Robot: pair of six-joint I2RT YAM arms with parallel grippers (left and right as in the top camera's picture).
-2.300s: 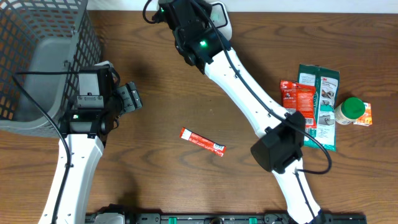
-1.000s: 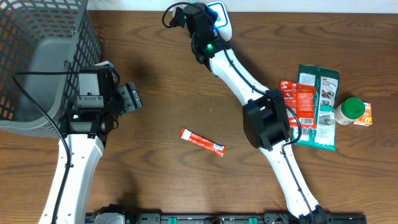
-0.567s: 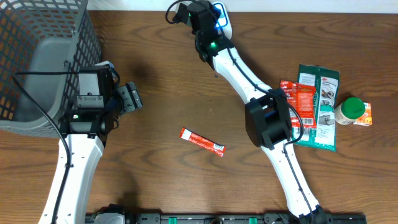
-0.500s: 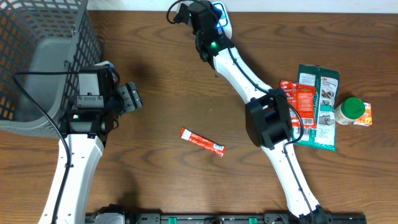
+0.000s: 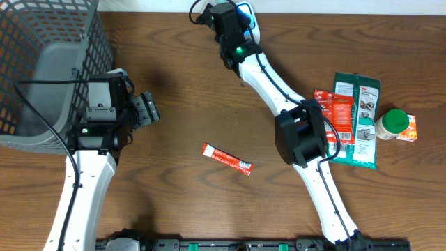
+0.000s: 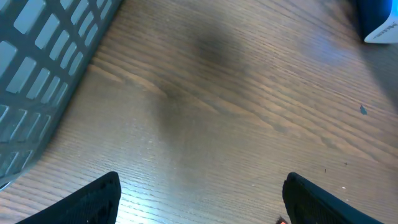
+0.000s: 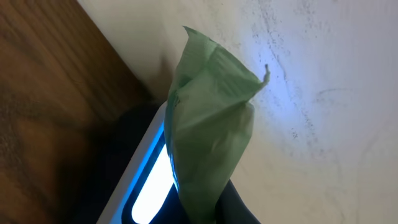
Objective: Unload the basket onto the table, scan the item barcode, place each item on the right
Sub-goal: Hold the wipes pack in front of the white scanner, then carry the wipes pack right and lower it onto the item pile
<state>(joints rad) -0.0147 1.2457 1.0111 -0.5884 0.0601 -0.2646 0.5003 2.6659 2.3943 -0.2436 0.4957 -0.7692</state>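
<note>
The scanning step is judged in hand: a green packet, pinched by the right gripper, is held at the far-edge scanner (left gripper spread wide, empty) and its barcode likely needs turning toward the blue light.

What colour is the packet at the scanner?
The crinkled packet is pale green; best in right wrist view.

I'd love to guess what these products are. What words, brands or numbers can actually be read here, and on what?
"3M": on the green packet at the table's right side.
Print on the red packet lying over it: too small to read.
Print on the red sachet mid-table: too small to read.
Label on the green-capped jar: too blurred to read.
On the green pouch in the right wrist view: no print shows.
</note>
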